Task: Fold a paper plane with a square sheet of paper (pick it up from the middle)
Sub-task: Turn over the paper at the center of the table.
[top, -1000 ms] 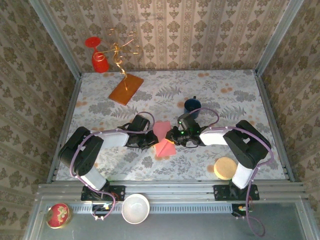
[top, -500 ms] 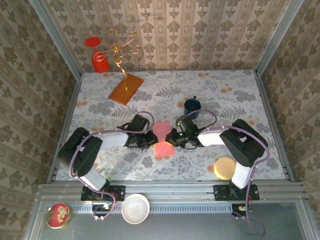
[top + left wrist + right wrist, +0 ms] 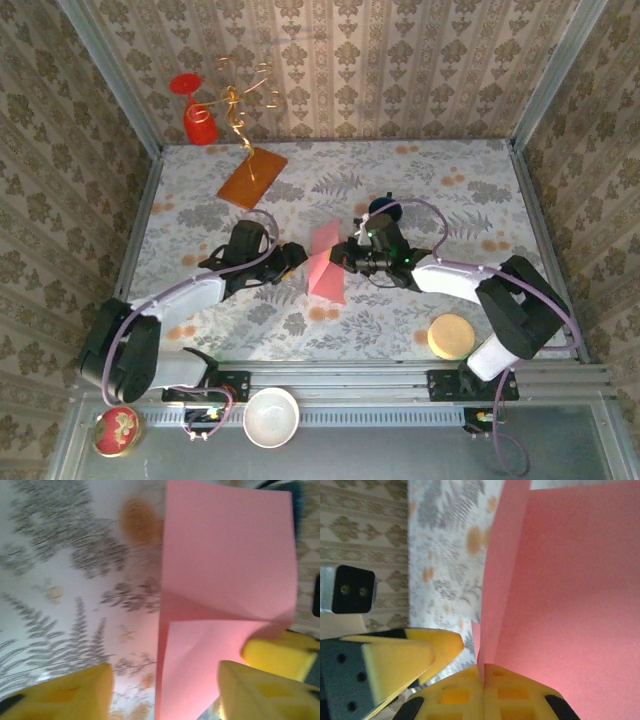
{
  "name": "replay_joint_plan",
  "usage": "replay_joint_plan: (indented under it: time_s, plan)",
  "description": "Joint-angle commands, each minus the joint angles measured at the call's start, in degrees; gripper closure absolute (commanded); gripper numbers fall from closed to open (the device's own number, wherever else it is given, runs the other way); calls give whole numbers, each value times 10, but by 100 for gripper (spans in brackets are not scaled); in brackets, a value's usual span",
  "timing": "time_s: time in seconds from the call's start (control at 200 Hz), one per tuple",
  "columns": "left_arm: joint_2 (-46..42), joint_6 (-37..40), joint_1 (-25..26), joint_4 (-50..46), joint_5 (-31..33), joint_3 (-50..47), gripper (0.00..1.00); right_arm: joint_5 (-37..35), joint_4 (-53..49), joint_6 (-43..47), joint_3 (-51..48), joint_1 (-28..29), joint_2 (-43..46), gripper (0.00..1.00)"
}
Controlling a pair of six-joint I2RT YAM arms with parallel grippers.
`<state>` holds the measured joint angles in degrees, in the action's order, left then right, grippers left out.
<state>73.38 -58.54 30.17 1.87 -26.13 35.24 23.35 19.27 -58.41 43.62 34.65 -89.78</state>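
Sheet of paper [image 3: 325, 268] pinched in right jaws, left jaws apart

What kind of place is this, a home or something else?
Most likely a robot test cell dressed like a room: wallpapered panels set in an aluminium frame, a left arm and right arm bolted to its near rail, and a floral-covered table.

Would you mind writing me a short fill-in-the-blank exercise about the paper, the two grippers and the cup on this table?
1. The right gripper is shut on the ___ sheet of paper.
2. The left gripper stands ___ beside the paper.
3. The cup just beyond the right gripper is dark ___.
Missing words: pink; open; blue.
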Motion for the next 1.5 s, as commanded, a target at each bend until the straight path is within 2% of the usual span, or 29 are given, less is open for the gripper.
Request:
replay_joint_plan:
  time_s: [0.0, 0.155, 0.37, 0.49, 0.615, 1.05, 1.495]
  plan:
    - [-32, -10, -3, 55, -40, -5, 27, 35, 42, 7, 8, -15, 21, 94]
    - [-34, -30, -2, 103, -66, -11, 16, 73, 78, -11, 23, -25, 35, 94]
    - [-28, -31, 7, 157, -95, -17, 11, 103, 126, -44, 27, -31, 38, 93]
    - [-22, -22, 14, 163, -103, -6, 12, 115, 153, -64, 24, -34, 36, 93]
    - [-21, -26, 16, 189, -121, -9, 17, 117, 160, -71, 19, -40, 39, 93]
    - [-44, -33, 12, 205, -90, -25, 47, 121, 152, -74, 1, -51, 44, 91]
    - [-42, -39, 8, 215, -92, -32, 62, 118, 135, -77, -6, -57, 42, 86]
